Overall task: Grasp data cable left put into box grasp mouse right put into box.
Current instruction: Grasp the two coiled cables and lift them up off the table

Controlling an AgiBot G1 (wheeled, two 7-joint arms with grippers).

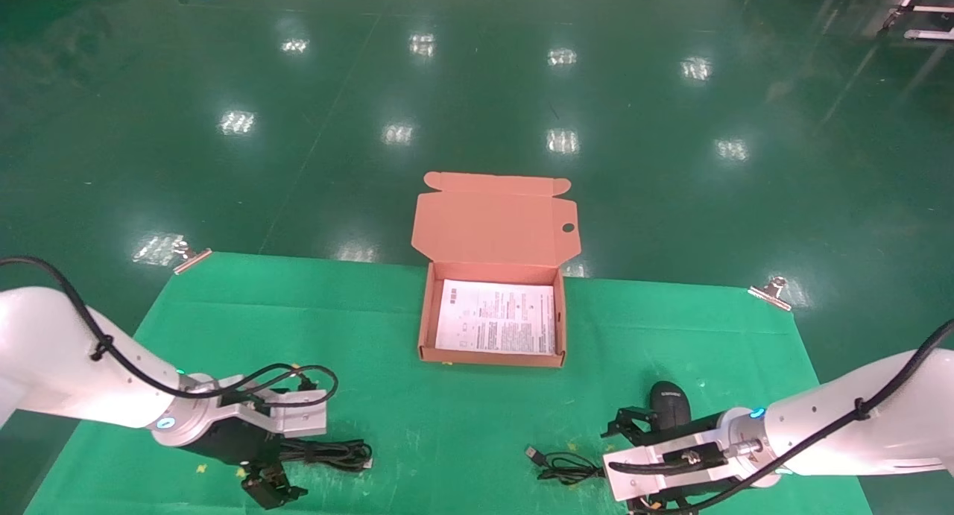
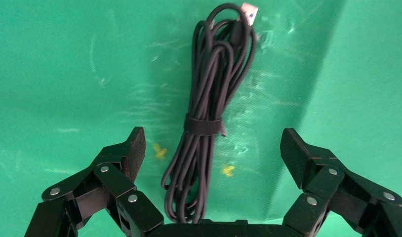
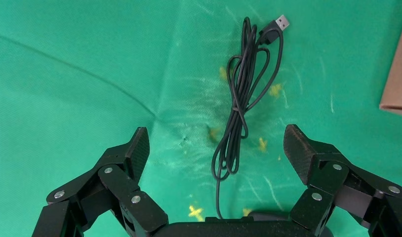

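The left gripper (image 2: 211, 148) hangs with jaws spread wide over the data cable (image 2: 206, 118), a strapped black bundle lying on the green table (image 1: 223, 329) at about 7 o'clock from the box (image 1: 425, 317). The right gripper (image 3: 216, 148), jaws likewise wide and empty, hovers above the mouse cord (image 3: 243, 98); the mouse (image 1: 668, 402) sits at 5 o'clock from the open box.

Right gripper (image 3: 216, 148): hanging wide open over green cloth (image 3: 80, 74).
Mouse cord (image 3: 243, 94): lying bundled between the fingers (image 3: 302, 153).
Box (image 3: 399, 74): showing at the frame's edge.
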